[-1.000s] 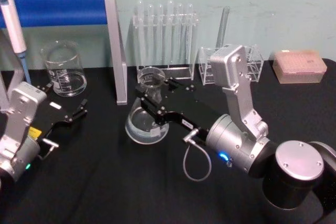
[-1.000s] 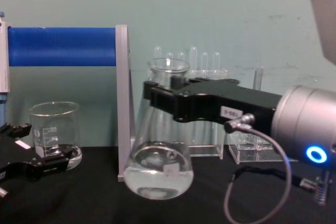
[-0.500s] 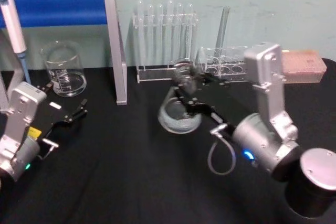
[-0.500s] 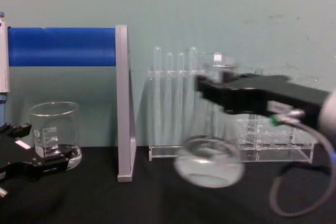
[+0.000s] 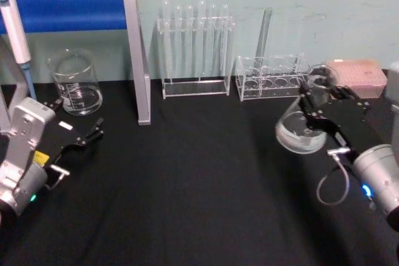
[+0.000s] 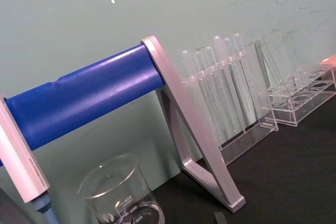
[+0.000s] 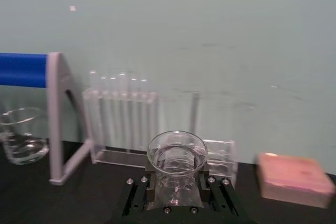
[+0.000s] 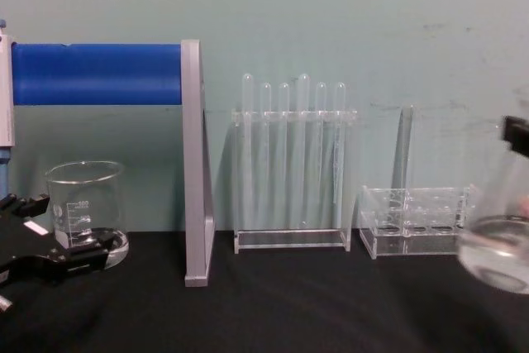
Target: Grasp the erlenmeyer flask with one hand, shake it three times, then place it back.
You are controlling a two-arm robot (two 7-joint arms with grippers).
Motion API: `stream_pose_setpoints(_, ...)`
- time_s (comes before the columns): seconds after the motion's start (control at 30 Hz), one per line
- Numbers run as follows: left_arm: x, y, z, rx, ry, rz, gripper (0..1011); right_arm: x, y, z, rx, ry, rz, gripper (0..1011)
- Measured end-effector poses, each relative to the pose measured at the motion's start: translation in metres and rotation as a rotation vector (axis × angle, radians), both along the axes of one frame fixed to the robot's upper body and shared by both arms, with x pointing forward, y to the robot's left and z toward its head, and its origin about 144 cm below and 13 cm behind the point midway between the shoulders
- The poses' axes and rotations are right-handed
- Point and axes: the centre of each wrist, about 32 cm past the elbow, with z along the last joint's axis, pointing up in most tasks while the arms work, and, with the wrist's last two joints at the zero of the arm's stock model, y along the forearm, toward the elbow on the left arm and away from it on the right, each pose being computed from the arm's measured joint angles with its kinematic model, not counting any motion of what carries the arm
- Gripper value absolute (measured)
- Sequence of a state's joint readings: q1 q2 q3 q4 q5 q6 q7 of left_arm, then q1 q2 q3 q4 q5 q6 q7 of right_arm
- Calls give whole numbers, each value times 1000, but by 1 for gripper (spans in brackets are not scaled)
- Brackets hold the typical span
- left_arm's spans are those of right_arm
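In the chest view the erlenmeyer flask (image 8: pixel 498 250) is blurred and cut off by the picture's edge. In the right wrist view its base is hidden behind the black fingers (image 7: pixel 137 199). It is clear glass, a cone with a narrow neck, a flared round rim and a wide round base. It hangs tilted just in front of the low clear rack (image 5: pixel 272 78), at its right end. The right gripper (image 5: pixel 315 103) is clamped on the neck. The left gripper (image 5: pixel 87 135), fingers apart, rests well to the left of the rack.
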State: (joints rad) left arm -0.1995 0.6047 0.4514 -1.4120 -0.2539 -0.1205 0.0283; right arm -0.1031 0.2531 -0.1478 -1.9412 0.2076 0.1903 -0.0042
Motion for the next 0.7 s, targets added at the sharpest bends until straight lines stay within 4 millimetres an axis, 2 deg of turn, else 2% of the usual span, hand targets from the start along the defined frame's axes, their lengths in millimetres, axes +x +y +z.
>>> stream_pose_setpoints(0.2,0,0,0,0,0,0,1001,-3,-9,1,0,-3,-50,449)
stream_pose_setpoints(0.4,0,0,0,0,0,0,1001,5,-6,0,0,-1,-11,449)
stream_pose_setpoints(0.7,0,0,0,0,0,0,1001,31,25,-1,-6,18,216,449)
